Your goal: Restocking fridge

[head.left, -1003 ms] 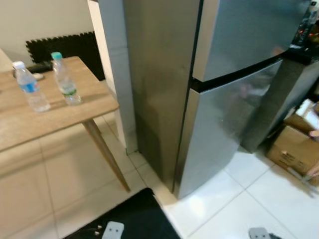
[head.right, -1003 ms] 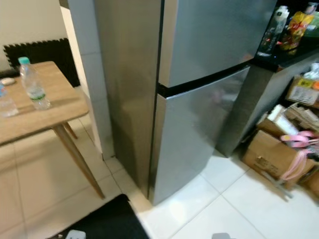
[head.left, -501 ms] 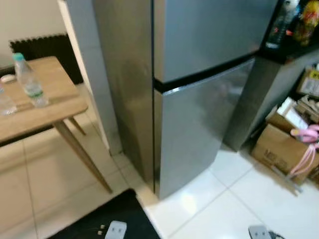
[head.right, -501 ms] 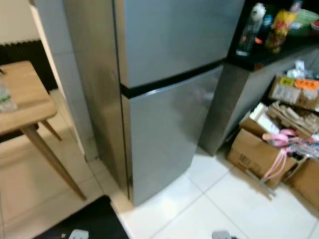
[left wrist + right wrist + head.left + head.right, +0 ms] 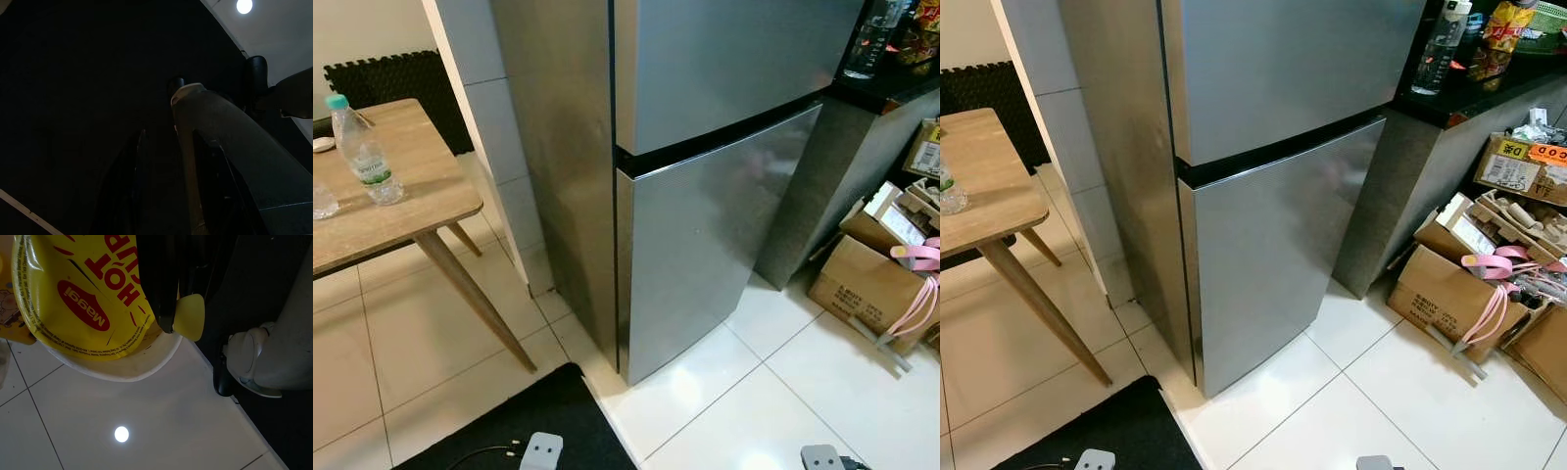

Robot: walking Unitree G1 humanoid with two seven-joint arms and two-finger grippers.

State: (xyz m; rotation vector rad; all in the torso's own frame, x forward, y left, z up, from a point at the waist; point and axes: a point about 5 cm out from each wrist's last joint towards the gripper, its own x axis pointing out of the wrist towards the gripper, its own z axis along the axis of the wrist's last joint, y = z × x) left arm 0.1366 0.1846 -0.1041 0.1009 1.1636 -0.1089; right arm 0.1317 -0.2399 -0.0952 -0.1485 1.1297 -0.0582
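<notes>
Right gripper [image 5: 166, 308] clamped on yellow Maggi Hot Cup noodle cup [image 5: 83, 298], hanging low over white tile floor [image 5: 146, 431]. Left gripper [image 5: 166, 196] idle in shade; fingers open or shut, cannot tell. Ahead: steel two-door fridge [image 5: 705, 176], both doors closed. Wooden table [image 5: 372, 211] to its left with water bottle [image 5: 364, 152]. Cardboard boxes [image 5: 1449, 294] right of fridge.

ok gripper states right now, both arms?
Left gripper: cannot be told, its wrist view is too dark.
Right gripper: closed on the yellow Maggi Hot Cup noodle cup, fingers clamped at its rim.
</notes>
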